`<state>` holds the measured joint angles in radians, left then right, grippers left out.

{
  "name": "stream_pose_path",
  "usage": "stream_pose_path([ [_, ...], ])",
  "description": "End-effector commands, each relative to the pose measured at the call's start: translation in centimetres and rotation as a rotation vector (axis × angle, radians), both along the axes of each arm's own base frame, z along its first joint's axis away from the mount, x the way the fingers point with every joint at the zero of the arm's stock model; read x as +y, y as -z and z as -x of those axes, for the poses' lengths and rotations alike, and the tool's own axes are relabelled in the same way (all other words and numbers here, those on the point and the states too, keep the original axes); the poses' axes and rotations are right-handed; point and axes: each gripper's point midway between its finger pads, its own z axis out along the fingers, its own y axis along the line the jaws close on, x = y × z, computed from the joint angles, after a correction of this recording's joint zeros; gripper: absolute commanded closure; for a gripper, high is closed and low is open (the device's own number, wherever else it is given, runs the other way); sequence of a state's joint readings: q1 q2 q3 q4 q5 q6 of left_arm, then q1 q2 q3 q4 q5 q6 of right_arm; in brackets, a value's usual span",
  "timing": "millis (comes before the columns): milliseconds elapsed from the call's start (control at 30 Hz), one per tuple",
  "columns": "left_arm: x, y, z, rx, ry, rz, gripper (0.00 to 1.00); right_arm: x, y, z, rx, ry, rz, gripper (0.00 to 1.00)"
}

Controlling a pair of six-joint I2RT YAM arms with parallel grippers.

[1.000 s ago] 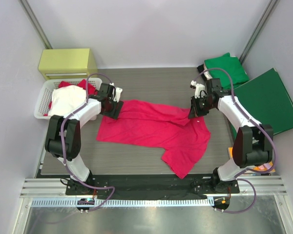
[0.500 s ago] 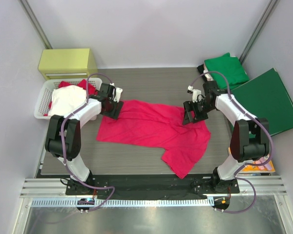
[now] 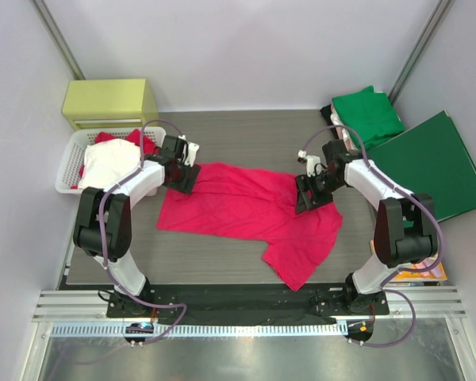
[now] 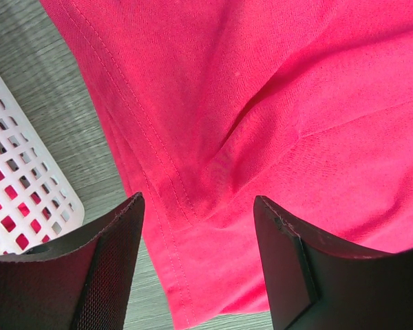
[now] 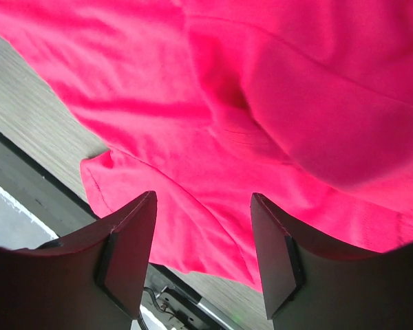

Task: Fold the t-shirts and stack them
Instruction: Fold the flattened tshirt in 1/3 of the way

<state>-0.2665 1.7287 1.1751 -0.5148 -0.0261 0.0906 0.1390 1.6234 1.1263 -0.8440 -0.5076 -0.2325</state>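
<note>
Left tool (image 3: pixel 182 176) released, jaws spread wide, poised low over the left end of the pinkish-red t-shirt (image 3: pixel 246 210). Left wrist view: both fingers (image 4: pixel 103 275) straddle a stitched hem and a shallow crease; nothing pinched between them. Cannot tell whether the tips touch the cloth.

Right tool (image 3: pixel 308 194) also released, jaws apart, pointing down at the shirt's right part. Right wrist view: the cloth lies in soft folds beneath the gap, and none of it is caught between the fingers (image 5: pixel 127 254).

Pinkish-red t-shirt lies folded in half lengthwise and rumpled across the middle of the desk (image 3: pixel 246 135). Its left end sits just beside the white basket (image 3: pixel 67 171). Its right part widens and runs toward the near edge, the lowest corner reaching the dark strip there.

Basket, at the desk's left side, holds a pale t-shirt (image 3: pixel 109 163) lying on top of some red cloth (image 3: pixel 115 136); what that red piece is, cannot tell.

Green t-shirt (image 3: pixel 369 115) lies folded at the far right corner, well apart from the red one. Dark-green folder (image 3: pixel 436 163) leans against the right wall just beside it, to the right of the desk.

Yellow-green drawer box (image 3: pixel 111 101) stands behind the basket at far left.
</note>
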Motion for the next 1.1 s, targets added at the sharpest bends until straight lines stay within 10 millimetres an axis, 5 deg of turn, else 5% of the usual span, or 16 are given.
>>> stream_pose_path([
  [0,0.1,-1.1,-0.9,-0.041,0.003,-0.015,0.34,2.2,0.7,-0.1,-0.035,-0.057,-0.003,0.38],
  [333,0.7,-1.3,-0.5,-0.05,0.007,-0.039,0.34,4.6,3.7,-2.3,-0.04,-0.088,0.041,0.4],
  [733,0.6,-0.7,-0.3,-0.036,0.011,-0.034,0.34,4.2,0.7,-3.5,-0.143,-0.086,0.059,0.42],
  [1067,0.8,-0.5,0.0,-0.036,0.009,-0.042,0.34,3.9,2.8,-3.3,-0.112,-0.086,0.08,0.44],
])
